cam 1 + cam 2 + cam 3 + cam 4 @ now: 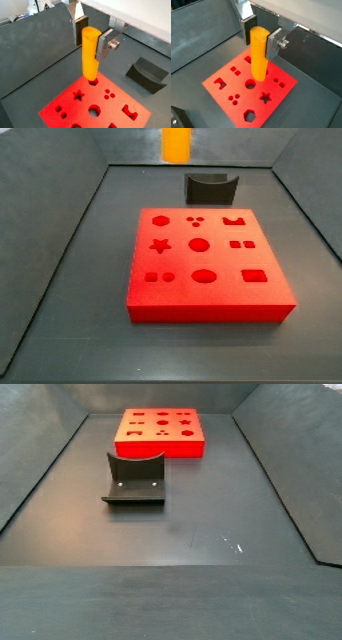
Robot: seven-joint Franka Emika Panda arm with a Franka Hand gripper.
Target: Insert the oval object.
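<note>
My gripper (90, 37) is shut on the oval object (89, 55), a long orange-yellow peg, and holds it upright by its upper end; both wrist views show this (258, 37). The peg (259, 55) hangs in the air above the red block (238, 102). The block has several shaped holes in its top face, among them an oval one (203, 276). In a side view only the peg's lower part (177, 143) shows at the frame's edge, high above the floor behind the block (214, 298); the gripper is cut off there. The block also shows far back in a side view (160, 447).
A dark grey curved holder (210, 188) stands on the floor beside the red block, and shows in other views too (135, 479) (148, 74). Dark grey walls (54, 248) slope up around the floor on all sides.
</note>
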